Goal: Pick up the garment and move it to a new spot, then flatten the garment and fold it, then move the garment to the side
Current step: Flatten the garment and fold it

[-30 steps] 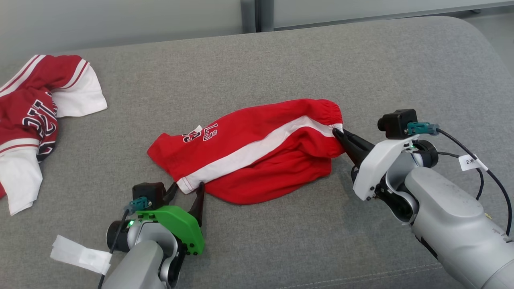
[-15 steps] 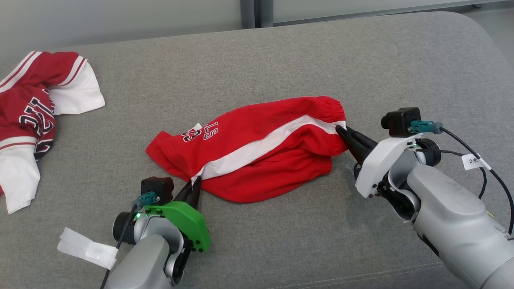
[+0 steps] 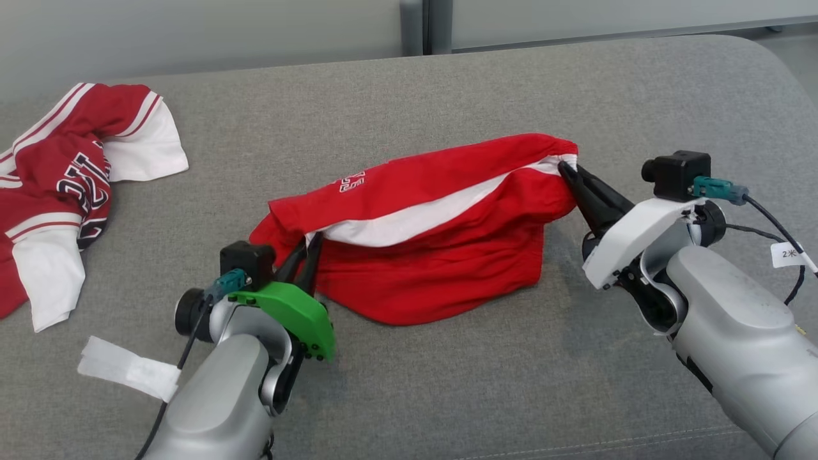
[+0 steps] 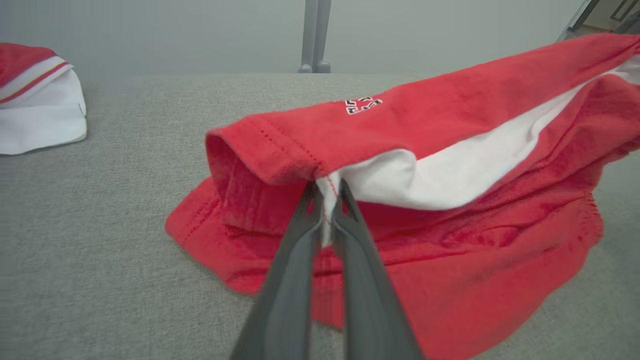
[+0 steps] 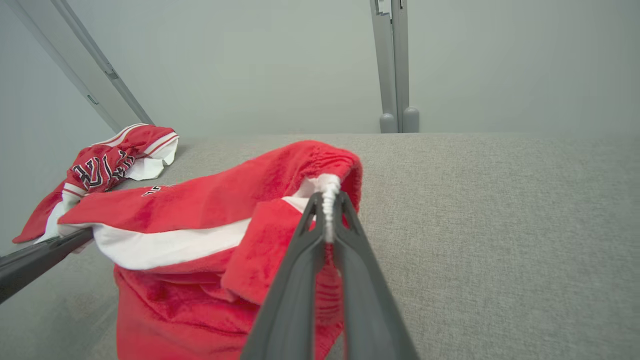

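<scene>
Left gripper (image 3: pixel 308 246): clamped on the garment (image 3: pixel 441 268) at its hem, on the white stripe.
Right gripper (image 3: pixel 565 168): pinching the elastic waistband end.
Garment: strung between both grippers — lower folds sag onto the grey cushion (image 3: pixel 447 383).
Second jersey (image 3: pixel 57 185): well apart, beyond the left gripper.

The left gripper (image 3: pixel 307 246) had two long dark grey fingers (image 4: pixel 295 280) set in a bright green plastic wrist shell (image 3: pixel 287 313) edged with small dark screws (image 3: pixel 312 351). Just left of that green shell sat a black box-shaped camera (image 3: pixel 246 259) with a teal cable plug (image 3: pixel 229 281), and below the shell were a silver forearm (image 3: pixel 217 402) and a black cable (image 3: pixel 190 342) bearing a white paper tag (image 3: pixel 128 375). Far right of the green shell, the right gripper (image 3: pixel 565 167) had matching dark grey fingers (image 5: pixel 295 290) on a white plastic shell (image 3: pixel 629 233), with another black box camera (image 3: pixel 677 174), a teal plug (image 3: pixel 716 187), a black cord (image 3: pixel 776 223) carrying a white label marked "2" (image 3: pixel 791 254), and a bulky silver lower arm (image 3: pixel 735 332).
</scene>
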### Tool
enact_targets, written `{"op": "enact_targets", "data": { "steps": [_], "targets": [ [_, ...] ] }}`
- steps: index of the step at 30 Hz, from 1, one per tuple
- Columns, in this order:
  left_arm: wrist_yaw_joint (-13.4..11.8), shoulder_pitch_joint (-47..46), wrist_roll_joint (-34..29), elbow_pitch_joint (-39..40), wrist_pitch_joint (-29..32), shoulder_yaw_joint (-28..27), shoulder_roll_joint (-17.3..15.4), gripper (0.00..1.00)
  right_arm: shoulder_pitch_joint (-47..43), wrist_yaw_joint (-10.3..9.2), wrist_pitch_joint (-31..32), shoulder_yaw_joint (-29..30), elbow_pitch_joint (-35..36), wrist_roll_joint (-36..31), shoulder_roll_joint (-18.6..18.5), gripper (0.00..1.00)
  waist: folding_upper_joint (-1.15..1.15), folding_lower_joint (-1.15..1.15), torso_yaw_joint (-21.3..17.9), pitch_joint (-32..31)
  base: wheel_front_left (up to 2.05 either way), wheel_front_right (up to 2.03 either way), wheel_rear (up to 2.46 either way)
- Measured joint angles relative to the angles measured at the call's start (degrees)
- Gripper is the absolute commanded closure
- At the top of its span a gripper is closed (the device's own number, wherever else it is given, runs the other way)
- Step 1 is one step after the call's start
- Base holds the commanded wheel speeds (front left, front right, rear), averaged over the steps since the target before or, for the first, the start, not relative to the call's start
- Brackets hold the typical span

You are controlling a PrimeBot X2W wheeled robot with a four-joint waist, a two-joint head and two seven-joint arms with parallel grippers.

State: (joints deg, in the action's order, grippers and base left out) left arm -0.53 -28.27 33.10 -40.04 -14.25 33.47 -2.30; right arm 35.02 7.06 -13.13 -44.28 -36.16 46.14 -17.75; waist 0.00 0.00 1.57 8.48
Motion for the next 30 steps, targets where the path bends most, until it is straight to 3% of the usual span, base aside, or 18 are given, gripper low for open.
{"op": "enact_targets", "data": {
  "steps": [10,18,20,25,30],
  "targets": [
    [0.0,0.7,-3.3,12.7,0.0,-3.5,-2.5,1.0,-2.6,0.0,-0.7,1.1,4.3,-0.4,-0.7,1.0,0.0,0.0,-0.4,-2.6,0.0,0.0,0.0],
    [0.0,10.9,-4.3,21.7,0.0,-4.1,-5.5,1.0,-12.4,0.0,-0.7,0.2,10.3,3.1,-3.0,1.0,0.0,0.0,-1.6,-3.9,0.0,0.0,0.0],
    [0.4,12.6,-4.9,21.8,-0.2,-2.2,-6.7,1.0,-13.7,0.0,0.7,-2.0,12.0,4.1,-4.3,1.0,0.0,0.0,-1.9,-4.2,0.0,0.0,0.0],
    [4.2,18.5,-6.4,20.7,4.1,5.6,-9.1,1.0,-18.1,0.0,9.7,-11.6,15.8,5.9,-5.4,1.0,0.0,0.0,-2.1,-4.5,0.0,0.0,0.0],
    [5.6,20.7,-6.4,22.4,7.7,8.8,-10.3,1.0,-19.3,0.0,14.6,-16.1,19.6,6.6,-7.9,1.0,0.0,0.0,-1.8,-4.3,0.0,0.0,0.0]
  ]
}}
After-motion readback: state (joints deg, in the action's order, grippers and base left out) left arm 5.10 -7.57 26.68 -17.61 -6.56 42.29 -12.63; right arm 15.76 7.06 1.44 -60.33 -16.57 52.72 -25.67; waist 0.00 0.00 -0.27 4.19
